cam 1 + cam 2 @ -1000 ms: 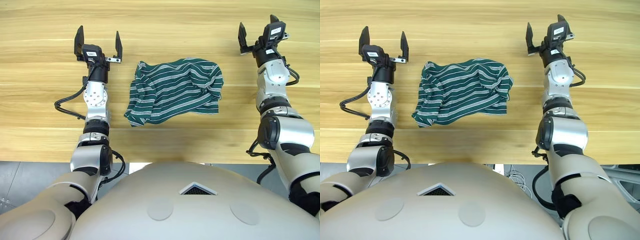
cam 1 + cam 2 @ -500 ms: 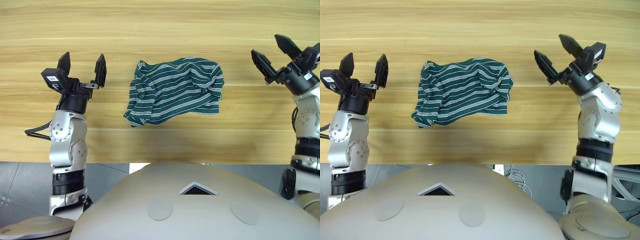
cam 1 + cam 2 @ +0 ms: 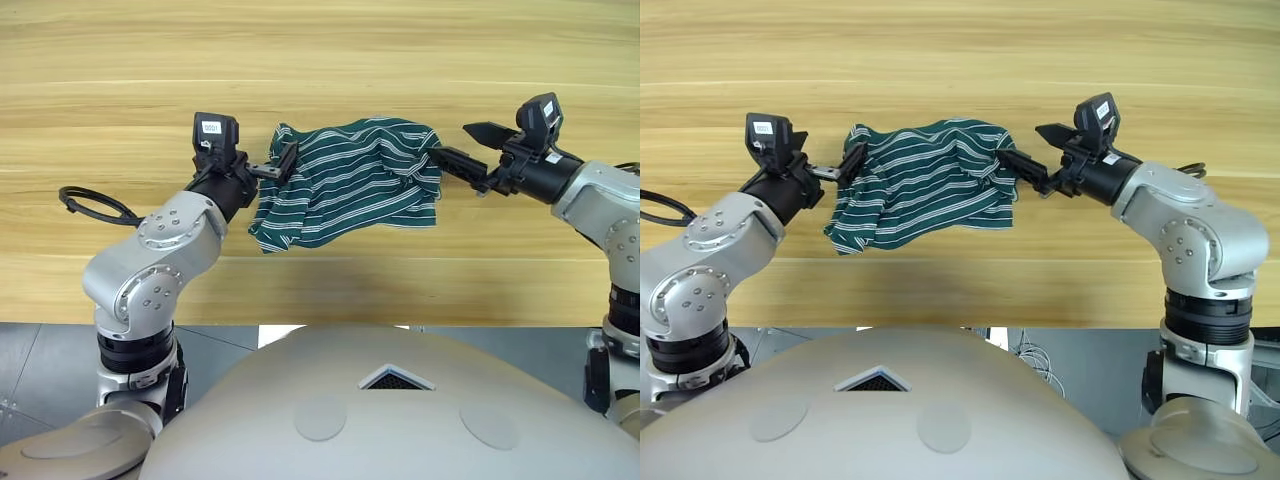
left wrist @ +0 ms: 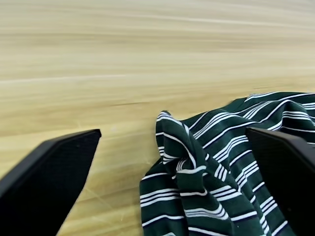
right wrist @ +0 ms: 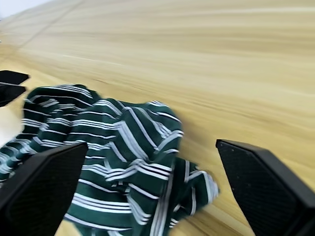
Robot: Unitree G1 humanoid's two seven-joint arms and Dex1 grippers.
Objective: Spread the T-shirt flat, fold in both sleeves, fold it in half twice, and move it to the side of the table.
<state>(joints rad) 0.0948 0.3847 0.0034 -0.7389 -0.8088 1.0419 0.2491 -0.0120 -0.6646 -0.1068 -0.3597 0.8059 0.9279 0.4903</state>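
Both pincers gape: left gripper (image 3: pixel 283 163) at the left edge of the crumpled T-shirt (image 3: pixel 350 180), mid table (image 3: pixel 320 60), right gripper (image 3: pixel 452 140) at its right edge (neither pinches cloth yet). Spreading flat looks to be in hand; next, each should nip an edge and pull outward.

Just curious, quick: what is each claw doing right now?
Left gripper: open at the T-shirt's edge, holding nothing.
Right gripper: open at its opposite edge, holding nothing.

One white label (image 3: pixel 210 127) sits on the left pincer (image 4: pixel 173 132) housing, a second label (image 3: pixel 547 109) on the right pincer (image 3: pixel 452 140) housing. The left one reads 0001; print on the right one is too small to read.
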